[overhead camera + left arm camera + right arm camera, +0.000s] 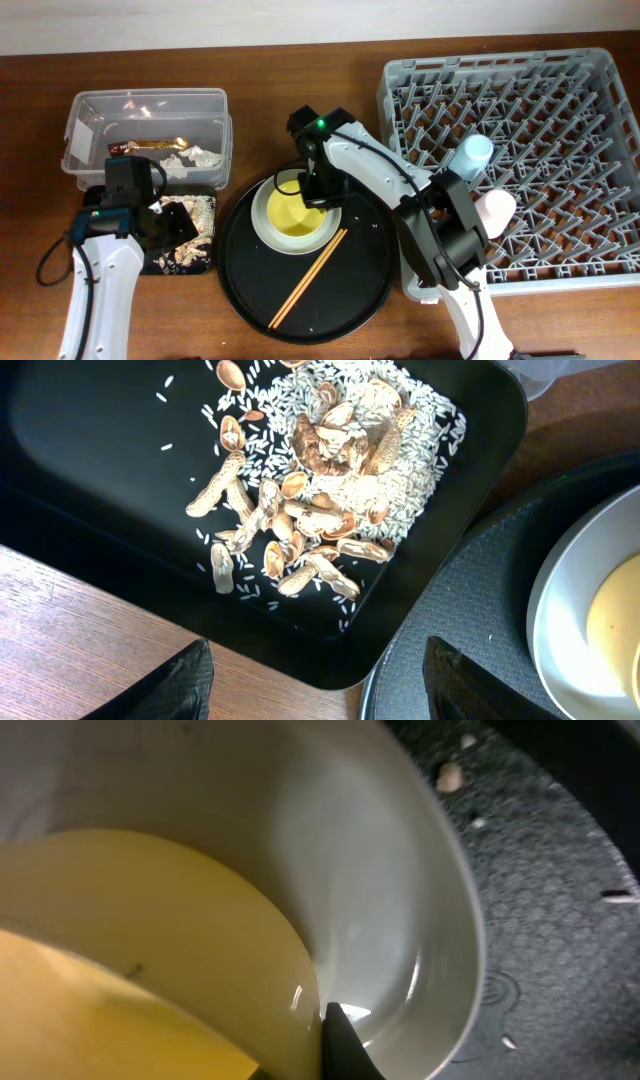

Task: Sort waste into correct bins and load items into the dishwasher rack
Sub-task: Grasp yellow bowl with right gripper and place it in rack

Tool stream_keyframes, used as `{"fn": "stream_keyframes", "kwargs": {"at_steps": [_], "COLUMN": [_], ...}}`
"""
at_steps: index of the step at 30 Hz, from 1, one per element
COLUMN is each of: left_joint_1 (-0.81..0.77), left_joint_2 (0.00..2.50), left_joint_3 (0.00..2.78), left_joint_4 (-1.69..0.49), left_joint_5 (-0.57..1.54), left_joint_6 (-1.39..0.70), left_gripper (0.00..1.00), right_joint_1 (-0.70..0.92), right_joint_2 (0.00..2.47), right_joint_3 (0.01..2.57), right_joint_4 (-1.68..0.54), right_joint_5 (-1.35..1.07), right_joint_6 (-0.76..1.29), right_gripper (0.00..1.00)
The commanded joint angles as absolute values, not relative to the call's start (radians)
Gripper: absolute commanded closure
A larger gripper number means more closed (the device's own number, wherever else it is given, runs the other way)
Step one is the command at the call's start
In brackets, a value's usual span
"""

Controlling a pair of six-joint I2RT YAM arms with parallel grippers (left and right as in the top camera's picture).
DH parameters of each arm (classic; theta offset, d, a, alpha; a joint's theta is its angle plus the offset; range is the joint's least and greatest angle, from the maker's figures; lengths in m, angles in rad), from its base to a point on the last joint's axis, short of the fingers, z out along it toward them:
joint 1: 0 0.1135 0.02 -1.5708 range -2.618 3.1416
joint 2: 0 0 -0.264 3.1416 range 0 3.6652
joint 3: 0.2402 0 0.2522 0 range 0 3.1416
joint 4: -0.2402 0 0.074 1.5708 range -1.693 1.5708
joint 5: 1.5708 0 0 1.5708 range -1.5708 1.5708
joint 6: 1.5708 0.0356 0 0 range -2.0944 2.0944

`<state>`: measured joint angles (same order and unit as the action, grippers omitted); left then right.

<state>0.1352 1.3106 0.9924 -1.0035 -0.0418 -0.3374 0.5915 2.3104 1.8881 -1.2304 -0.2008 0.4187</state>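
The right arm stretches across the round tray (pixel 370 270), elbow by the dishwasher rack (pixel 500 62), right claw (pixel 318 188) dipped at the yellow bowl (pixel 296 215) on the plate (pixel 260 218); one fingertip (pixel 340 1040) sits outside its wall, the claw shut on the rim. The left claw (pixel 318 685) hangs spread over the black tray (pixel 90 450) of peanut shells (pixel 320 530).

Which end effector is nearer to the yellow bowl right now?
Right. The right end effector is at the rim of the yellow bowl; the left end effector hovers over the edge of the black tray, apart from it.
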Motion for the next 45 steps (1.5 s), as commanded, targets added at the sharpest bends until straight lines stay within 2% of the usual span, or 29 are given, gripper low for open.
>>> {"fn": "stream_keyframes", "kwargs": {"at_steps": [1, 7, 10, 13, 18, 24, 34, 45], "left_joint_1": [0.141, 0.141, 0.141, 0.141, 0.141, 0.141, 0.141, 0.140], "left_joint_2": [1.298, 1.298, 1.298, 1.298, 1.298, 1.298, 1.298, 1.298], "left_joint_3": [0.994, 0.994, 0.994, 0.994, 0.994, 0.994, 0.994, 0.994], "left_joint_4": [-1.004, -1.004, -1.004, -1.004, -1.004, -1.004, -1.005, -1.003], "left_joint_5": [-0.041, -0.042, -0.041, -0.041, -0.041, -0.041, -0.041, -0.022], "left_joint_6": [-0.348, -0.348, -0.348, -0.348, -0.348, -0.348, -0.348, -0.348], "left_gripper": [0.33, 0.33, 0.33, 0.33, 0.33, 0.33, 0.33, 0.33], "right_joint_1": [0.587, 0.567, 0.503, 0.384, 0.162, 0.045, 0.049, 0.078], "right_joint_2": [2.268, 2.093, 1.970, 1.937, 1.991, 2.138, 2.303, 2.314], "right_joint_3": [1.942, 2.142, 2.191, 2.191, 2.189, 2.186, 2.175, 2.147], "right_joint_4": [-1.265, -1.396, -1.369, -1.299, -1.236, -1.215, -1.212, -1.207], "right_joint_5": [-0.110, 0.219, 0.493, 0.800, 0.956, 1.000, 1.033, 1.104], "right_joint_6": [0.424, 0.425, 0.424, 0.413, 0.371, 0.371, 0.403, 0.489], "right_gripper": [0.96, 0.96, 0.96, 0.96, 0.96, 0.96, 0.96, 0.96]}}
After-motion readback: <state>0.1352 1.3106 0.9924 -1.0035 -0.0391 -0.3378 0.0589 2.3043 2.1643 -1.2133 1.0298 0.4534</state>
